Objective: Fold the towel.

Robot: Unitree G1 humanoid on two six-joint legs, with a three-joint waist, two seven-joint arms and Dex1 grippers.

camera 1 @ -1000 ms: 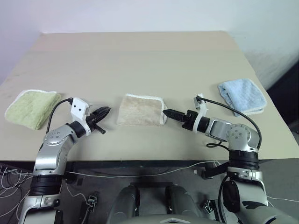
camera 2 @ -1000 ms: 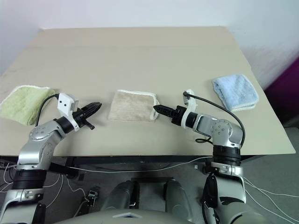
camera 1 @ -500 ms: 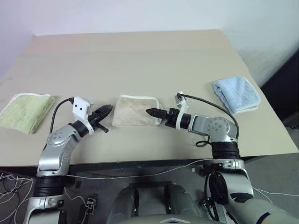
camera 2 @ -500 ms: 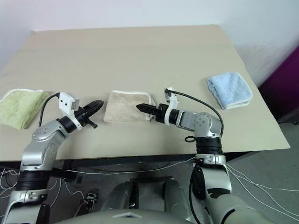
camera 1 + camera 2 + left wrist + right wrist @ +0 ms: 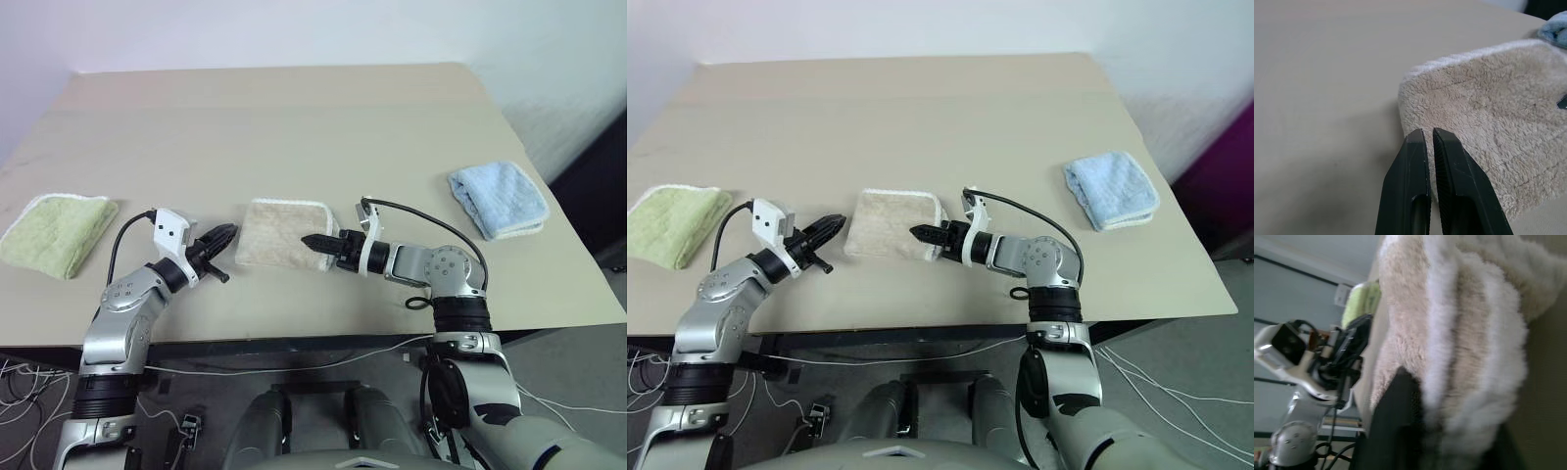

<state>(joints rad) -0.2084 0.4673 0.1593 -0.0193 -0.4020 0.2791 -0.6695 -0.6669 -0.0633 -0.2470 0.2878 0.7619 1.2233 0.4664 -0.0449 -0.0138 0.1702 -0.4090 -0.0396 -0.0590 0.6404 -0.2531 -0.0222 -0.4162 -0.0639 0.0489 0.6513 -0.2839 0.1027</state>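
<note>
Towels lie in a row along the front half of the desk [image 5: 294, 108]. Nearest the left edge sits a small folded light green towel [image 5: 57, 231], flat and well apart from everything else. Next comes the left gripper [image 5: 221, 235], hanging just above the desk surface near the front edge and pointing toward the middle; its two black fingers [image 5: 1418, 161] are pressed together with nothing between them, their tips just beside the left edge of the beige cloth; whether they touch it cannot be told. That cloth is the towel [image 5: 279, 232], beige terry with a white stitched border, folded into a compact rectangle and lying at the middle of the desk, a little back from the front edge. The right gripper [image 5: 312, 242] reaches in from the right and sits at the towel's near right corner, its fingers pinching the layered white-edged border there, as the right wrist view shows with the pile bunched over the black finger. A black cable loops over that arm's wrist. Farther right, close to the desk's right edge, lies a small folded light blue towel [image 5: 498, 200], well apart from both grippers.
</note>
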